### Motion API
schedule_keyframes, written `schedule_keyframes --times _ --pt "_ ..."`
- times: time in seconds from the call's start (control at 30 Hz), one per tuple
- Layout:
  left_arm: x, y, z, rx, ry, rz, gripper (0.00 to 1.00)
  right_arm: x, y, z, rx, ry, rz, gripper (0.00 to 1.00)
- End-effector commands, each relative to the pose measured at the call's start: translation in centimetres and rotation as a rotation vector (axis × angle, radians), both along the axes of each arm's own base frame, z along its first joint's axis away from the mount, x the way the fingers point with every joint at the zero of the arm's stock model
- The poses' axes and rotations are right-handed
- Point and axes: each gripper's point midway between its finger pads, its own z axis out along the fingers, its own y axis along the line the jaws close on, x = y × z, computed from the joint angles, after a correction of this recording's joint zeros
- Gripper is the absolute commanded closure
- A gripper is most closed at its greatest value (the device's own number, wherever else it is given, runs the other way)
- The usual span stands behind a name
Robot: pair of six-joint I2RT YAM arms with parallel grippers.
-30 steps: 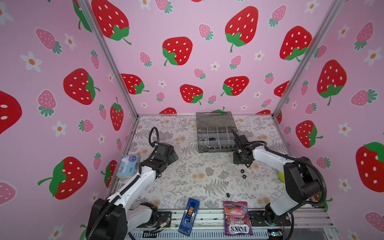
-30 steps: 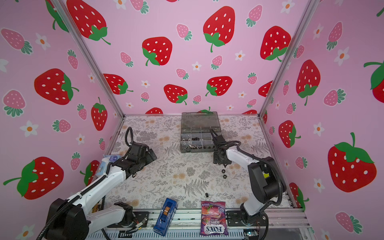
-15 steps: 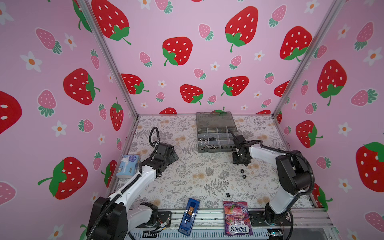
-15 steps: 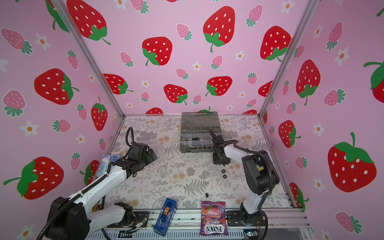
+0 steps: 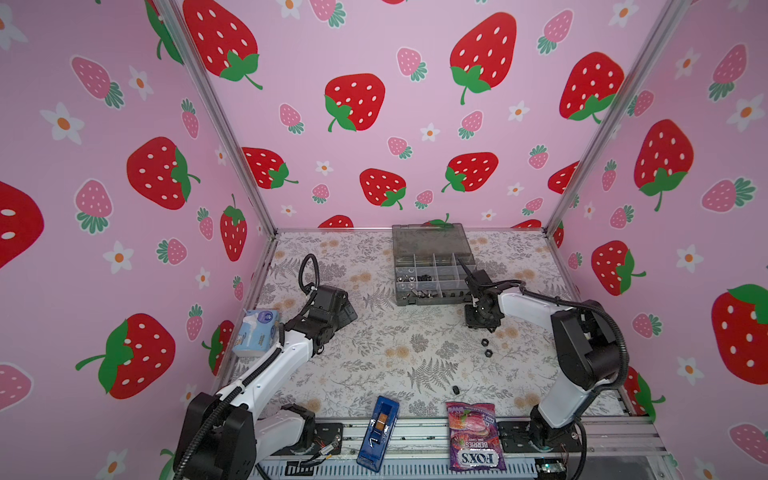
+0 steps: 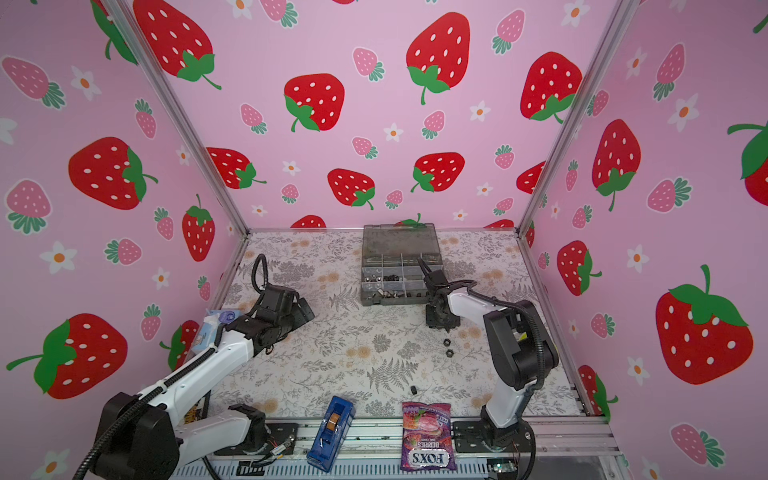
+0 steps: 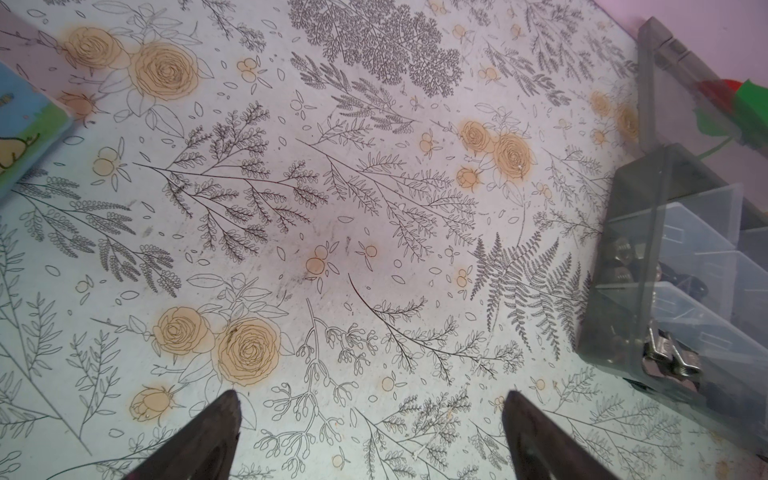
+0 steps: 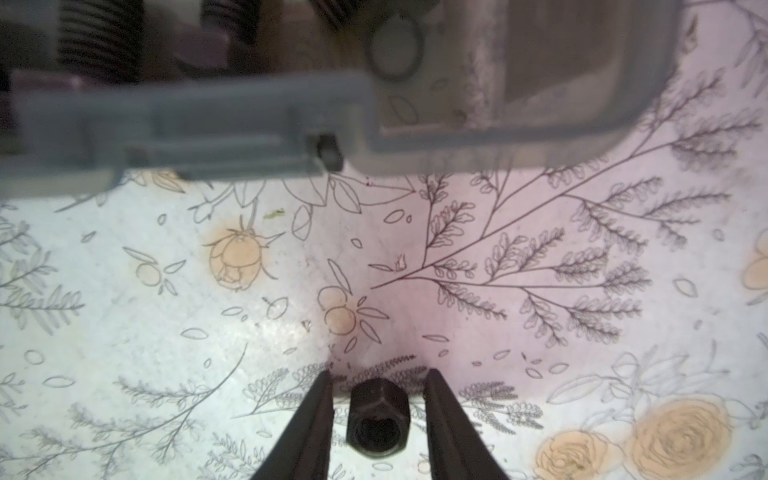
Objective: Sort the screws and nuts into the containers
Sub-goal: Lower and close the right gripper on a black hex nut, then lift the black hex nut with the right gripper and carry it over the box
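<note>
Purple bag [image 5: 473, 436] reads FOX'S BERRIES | left fingers [image 7: 199, 440] wide apart | right fingers [image 8: 307, 424] apart, flanking black nut [image 8: 378, 419]

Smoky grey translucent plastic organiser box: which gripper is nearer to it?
Right. The right gripper points down at the mat just off the front right corner of the grey organiser box. The left gripper sits farther off, over the mat to its left.

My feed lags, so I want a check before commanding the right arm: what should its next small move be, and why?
Probably close the right gripper on the black hex nut. In the right wrist view the nut lies on the table between both fingers, a thin gap on each side, so nothing grips it yet. Lift only once both fingers touch.
</note>
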Motion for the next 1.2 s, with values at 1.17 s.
schedule_keyframes --times 1.17 --pt "0.4 0.1 0.7 -0.009 -0.019 0.010 0.01 1.7 1.6 5.1 0.103 -0.128 0.004 0.95"
